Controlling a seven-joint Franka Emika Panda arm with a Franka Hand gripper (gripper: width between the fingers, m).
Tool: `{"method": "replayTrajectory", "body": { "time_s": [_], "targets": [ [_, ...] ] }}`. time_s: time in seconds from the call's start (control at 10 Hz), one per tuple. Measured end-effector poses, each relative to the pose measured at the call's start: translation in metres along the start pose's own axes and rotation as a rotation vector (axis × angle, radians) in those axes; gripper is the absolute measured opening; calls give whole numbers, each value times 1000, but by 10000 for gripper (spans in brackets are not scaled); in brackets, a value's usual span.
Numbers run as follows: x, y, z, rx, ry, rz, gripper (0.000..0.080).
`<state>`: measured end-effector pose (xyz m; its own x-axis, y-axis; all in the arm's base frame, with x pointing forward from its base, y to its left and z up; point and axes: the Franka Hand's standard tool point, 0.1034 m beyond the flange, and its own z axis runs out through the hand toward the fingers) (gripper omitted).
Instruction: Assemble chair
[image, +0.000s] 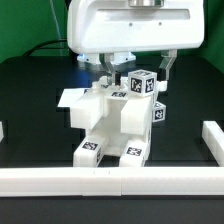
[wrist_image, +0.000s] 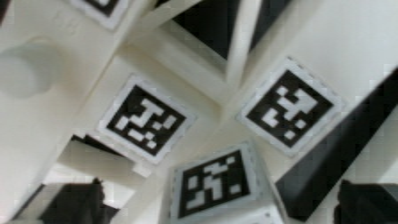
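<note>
The pincer (image: 138, 70) hangs released under the broad white arm housing (image: 135, 25). Its two fingers (image: 104, 68) are spread wide, one on each side of the chair's topmost block. In the exterior view a gap shows between each finger and that block, so nothing is grasped.

The top block (image: 141, 86) carries black-and-white square tags on its upward and forward faces and sits slightly tilted. In the wrist view the chair fills the picture at close range. Three tags (wrist_image: 146, 120) lie on glossy white faces that meet at angles, with dark gaps between the white bars. The fingers cannot be made out clearly there.

Below the pincer the chair (image: 112, 125) stands in the middle of the black tabletop (image: 40, 140), a stepped stack of glossy white blocks. Two leg-like bars reach forward and down, each ending in a tagged face (image: 89, 150) near the front. Another tag (image: 158, 113) sits on the side toward the exterior view's right. A flat white piece (image: 70, 98) juts out on the exterior view's left of the chair. Whether it is joined to the chair cannot be told.

A long white border rail (image: 110, 182) runs across the front of the tabletop. A shorter rail (image: 210, 135) stands on the exterior view's right, well apart from the chair.
</note>
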<state>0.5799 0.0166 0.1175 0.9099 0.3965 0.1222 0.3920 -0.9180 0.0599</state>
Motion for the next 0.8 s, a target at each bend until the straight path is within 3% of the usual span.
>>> {"method": "replayTrajectory", "body": {
  "time_s": [0.2, 0.4, 0.5, 0.6, 0.8],
  "targets": [
    [-1, 0, 1, -1, -2, -82, 649],
    [-1, 0, 1, -1, -2, -81, 397],
    [-1, 0, 1, -1, -2, -71, 397],
    [-1, 0, 1, 0, -2, -51, 290],
    [-1, 0, 1, 1, -1, 94, 290]
  ]
}}
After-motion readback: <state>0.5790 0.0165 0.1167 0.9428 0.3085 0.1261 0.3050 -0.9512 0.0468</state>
